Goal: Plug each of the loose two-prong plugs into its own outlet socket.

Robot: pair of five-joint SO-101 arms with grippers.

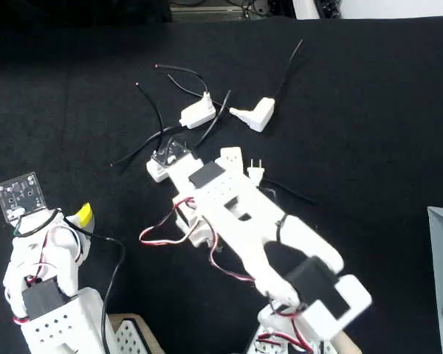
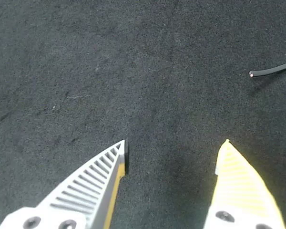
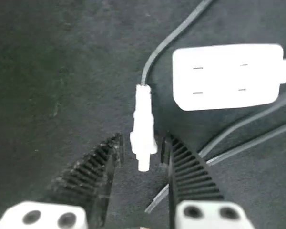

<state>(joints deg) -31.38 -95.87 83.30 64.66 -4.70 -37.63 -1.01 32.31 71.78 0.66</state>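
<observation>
The left gripper (image 2: pixel 174 148) hangs with its fingers spread over the black table (image 2: pixel 109 71). The right gripper (image 3: pixel 142 140) stands parted astride a white plug (image 3: pixel 143 119) on a dark cord (image 3: pixel 168 42), not clearly touching it. Just beyond lies the white outlet block (image 3: pixel 227 76), slots upward.

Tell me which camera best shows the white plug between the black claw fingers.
Right wrist view: close up, the plug sits inside the open right claw. In the high view the arm hides most of it. The left wrist view faces black cloth.
</observation>
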